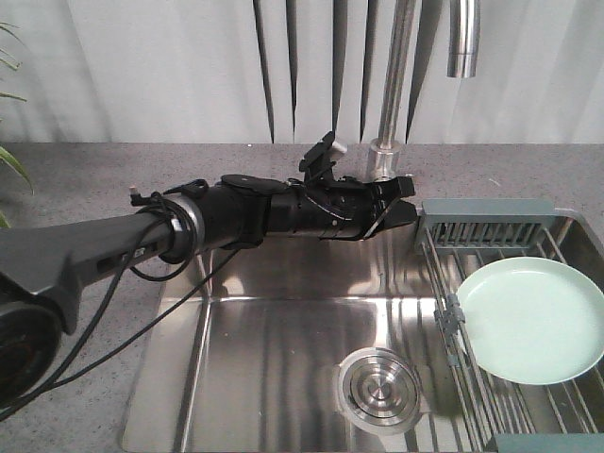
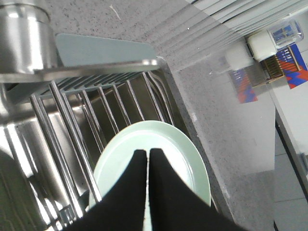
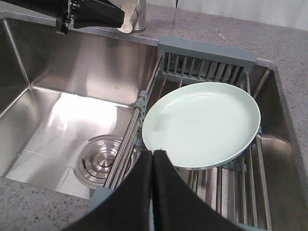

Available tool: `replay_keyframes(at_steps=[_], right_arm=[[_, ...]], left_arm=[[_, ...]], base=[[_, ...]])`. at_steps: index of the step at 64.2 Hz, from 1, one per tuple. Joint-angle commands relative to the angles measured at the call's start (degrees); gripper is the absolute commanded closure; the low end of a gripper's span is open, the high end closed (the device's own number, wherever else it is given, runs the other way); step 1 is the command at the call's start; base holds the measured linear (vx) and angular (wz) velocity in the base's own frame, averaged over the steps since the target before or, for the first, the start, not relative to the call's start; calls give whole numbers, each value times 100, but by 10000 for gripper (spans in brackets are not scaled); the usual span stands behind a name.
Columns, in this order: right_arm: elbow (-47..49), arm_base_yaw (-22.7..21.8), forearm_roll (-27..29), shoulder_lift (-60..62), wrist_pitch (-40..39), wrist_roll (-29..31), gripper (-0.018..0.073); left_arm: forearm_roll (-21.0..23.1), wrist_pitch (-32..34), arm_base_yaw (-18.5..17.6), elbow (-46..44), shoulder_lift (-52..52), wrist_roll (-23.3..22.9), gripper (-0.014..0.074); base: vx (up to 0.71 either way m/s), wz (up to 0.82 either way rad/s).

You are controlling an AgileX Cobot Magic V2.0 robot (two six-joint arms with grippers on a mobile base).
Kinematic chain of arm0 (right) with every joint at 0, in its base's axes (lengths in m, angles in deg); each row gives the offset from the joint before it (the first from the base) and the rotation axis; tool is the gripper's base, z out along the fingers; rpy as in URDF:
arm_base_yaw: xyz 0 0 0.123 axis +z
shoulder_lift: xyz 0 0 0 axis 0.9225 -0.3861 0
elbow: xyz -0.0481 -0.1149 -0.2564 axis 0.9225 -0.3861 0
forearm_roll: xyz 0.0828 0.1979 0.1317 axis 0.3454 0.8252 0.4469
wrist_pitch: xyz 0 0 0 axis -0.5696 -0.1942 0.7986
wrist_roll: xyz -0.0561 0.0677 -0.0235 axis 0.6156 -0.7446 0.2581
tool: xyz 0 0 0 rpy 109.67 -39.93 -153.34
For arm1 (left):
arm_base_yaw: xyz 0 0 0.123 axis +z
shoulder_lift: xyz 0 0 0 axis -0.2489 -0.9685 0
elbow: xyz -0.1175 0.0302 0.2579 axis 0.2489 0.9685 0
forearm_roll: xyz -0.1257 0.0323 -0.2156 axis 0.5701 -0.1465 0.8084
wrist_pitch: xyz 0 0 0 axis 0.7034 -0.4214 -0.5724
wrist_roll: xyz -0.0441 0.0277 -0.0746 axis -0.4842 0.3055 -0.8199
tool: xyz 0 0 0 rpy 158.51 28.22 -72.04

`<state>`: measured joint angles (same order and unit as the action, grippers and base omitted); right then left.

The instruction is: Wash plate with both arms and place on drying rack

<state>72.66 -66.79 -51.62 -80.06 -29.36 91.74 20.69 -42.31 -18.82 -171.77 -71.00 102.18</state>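
The plate (image 3: 202,122) lies on the drying rack (image 3: 207,60) — both arms' jaws clenched, grasping nothing.

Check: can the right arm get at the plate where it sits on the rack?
Probably yes. The right end effector hangs just off the plate's near rim, fingers closed, nothing between them. The left arm is back by the faucet, clear of the rack.
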Motion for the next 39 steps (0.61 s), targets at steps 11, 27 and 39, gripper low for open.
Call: replay_keyframes(at_steps=[11, 27, 39], right_arm=[[150, -27, 52, -66, -407, 19, 569], [150, -27, 52, -66, -407, 19, 569], [150, -27, 52, -66, -407, 19, 569]], left_arm=[[524, 188, -16, -1002, -201, -160, 601], [524, 629, -4, -1354, -345, -153, 601], [524, 869, -4, -1536, -351, -135, 601]], base=[[0, 0], [0, 0], [0, 0]])
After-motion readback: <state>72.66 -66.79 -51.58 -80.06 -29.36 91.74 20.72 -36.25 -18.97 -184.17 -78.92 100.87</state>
